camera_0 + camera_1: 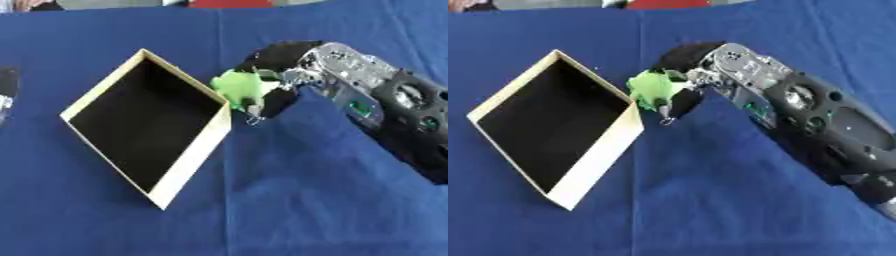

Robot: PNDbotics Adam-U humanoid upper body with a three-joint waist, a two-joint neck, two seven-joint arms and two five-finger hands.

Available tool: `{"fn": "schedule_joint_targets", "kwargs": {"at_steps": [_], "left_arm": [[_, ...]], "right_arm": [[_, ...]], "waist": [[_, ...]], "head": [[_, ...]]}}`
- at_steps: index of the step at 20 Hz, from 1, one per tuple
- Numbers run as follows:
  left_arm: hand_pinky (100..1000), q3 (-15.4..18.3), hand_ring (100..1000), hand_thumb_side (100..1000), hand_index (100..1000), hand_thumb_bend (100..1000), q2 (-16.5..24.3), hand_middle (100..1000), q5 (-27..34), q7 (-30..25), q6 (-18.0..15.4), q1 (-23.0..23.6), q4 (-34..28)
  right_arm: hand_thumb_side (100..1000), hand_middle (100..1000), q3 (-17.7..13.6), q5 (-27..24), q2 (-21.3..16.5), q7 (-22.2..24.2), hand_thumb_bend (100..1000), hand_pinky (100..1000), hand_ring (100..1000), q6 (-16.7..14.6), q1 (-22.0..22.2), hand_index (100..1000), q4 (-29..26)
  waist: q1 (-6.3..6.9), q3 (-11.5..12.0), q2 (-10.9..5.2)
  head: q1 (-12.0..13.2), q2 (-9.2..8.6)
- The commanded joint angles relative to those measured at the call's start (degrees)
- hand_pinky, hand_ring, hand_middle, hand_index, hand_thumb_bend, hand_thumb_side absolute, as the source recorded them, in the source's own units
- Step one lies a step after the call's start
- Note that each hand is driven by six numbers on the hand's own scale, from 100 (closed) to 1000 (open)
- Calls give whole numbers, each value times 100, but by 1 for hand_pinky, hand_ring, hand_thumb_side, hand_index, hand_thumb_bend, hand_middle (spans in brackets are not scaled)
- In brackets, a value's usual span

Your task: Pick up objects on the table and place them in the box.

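Blue cloth covers the surface (289, 200); the right robot hand (280, 75) is at a small green object (238, 85) just beside the right rim of the open cream cardboard box (188, 165), so picking it up is the step in hand. The left robot hand (5, 95) barely shows at the left edge, fingers unreadable.

From the right eye, the next move is judged to be closing on the object, then lifting it off the table; the dark interior looks roomy.

The right hand (278, 75) reaches in from the right side and sits over the table (306, 200), with its arm trailing back toward the near right. At its fingers is a small object (238, 86), on the hand's left side. Just left of the hand and the object lies the box (188, 165), turned cornerwise, its nearest corner almost under the object. Far to the left of the hand, at the table's edge, the left hand (7, 90) barely shows.
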Motion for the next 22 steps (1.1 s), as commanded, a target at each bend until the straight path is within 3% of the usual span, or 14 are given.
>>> {"fn": "schedule_joint_targets", "kwargs": {"at_steps": [1,4,6,8,14,22], "left_arm": [[463,36,617,586,754,437,73,586,30,-11,-3,-45,-41],[462,36,616,584,754,432,72,585,30,-14,-3,-43,-40],[462,35,616,585,754,432,70,585,28,-19,-3,-43,-41],[460,34,615,586,752,430,71,584,24,-26,-1,-44,-39],[459,38,614,585,750,426,74,583,6,-33,1,-45,-39],[459,47,615,586,750,421,107,584,-48,-44,6,-53,-45]], "right_arm": [[417,614,39,-15,-55,-254,100,786,758,173,-11,800,14],[170,527,53,41,-81,-611,100,661,654,403,-24,738,-161],[100,484,55,107,-83,-825,100,572,595,562,-28,705,-223],[100,465,41,118,-79,-977,100,521,556,703,-23,685,-247],[100,469,-23,-22,-216,-1063,100,513,543,1056,-45,682,-709],[100,472,-260,-54,-616,-482,100,514,529,1647,-143,683,-2223]], "waist": [[10,-3,-118],[6,-7,-130],[5,-7,-141],[7,-6,-156],[-6,-39,-198],[-38,-95,-281]], "head": [[-4,-39],[-9,-31],[-13,-28],[-9,-23],[3,-7],[46,28]]}}
